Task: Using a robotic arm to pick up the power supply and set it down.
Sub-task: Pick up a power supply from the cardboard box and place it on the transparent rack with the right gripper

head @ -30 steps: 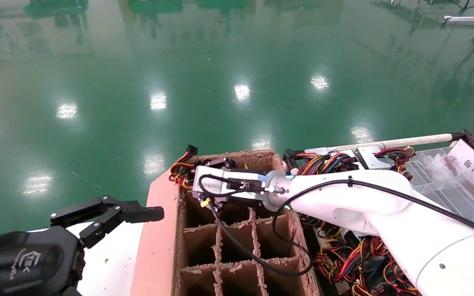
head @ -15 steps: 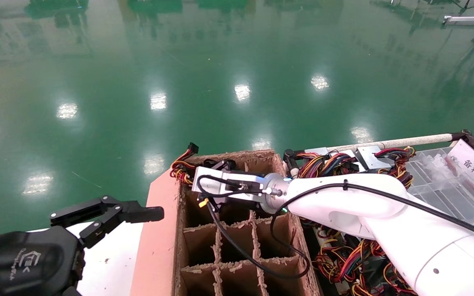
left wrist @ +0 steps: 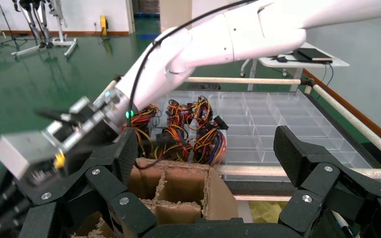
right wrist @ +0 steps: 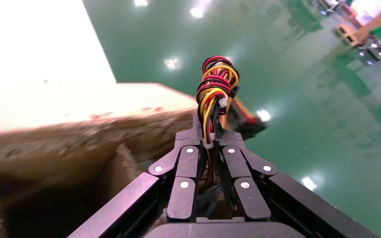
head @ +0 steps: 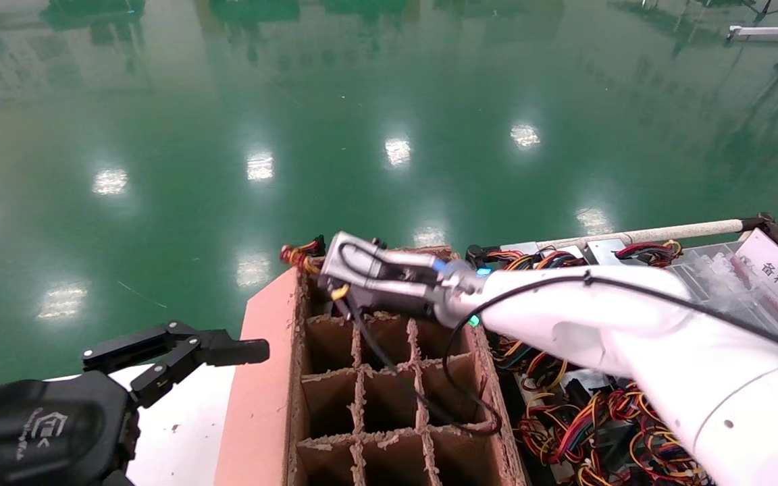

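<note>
Power supply: in the head view its wire bundle (head: 298,255) pokes out just beyond my right gripper (head: 335,280), at the far left corner of the cardboard box (head: 389,398); the metal body I cannot see.
Head view, step: judging by the task, I am lifting it out of the far corner cell; best to go slowly and keep the wires off the cardboard dividers so nothing snags.
Head view, idle arm: my left gripper (head: 179,351) hangs over the white table (head: 186,432), well apart from the box, fingers spread, holding nothing.
Left wrist view: my left fingers (left wrist: 317,178) stand wide apart and empty; past them my right arm (left wrist: 203,44) reaches over the box, with spare supplies' wires (left wrist: 188,129) lying in the clear tray (left wrist: 278,124) beyond.
Right wrist view, grip: my right fingers (right wrist: 188,168) are nearly together, pinched on the red, yellow and black wire bundle, which sticks up between them.
Right wrist view, place: the box wall (right wrist: 79,144) sits just beside my fingers, an open cell below.
</note>
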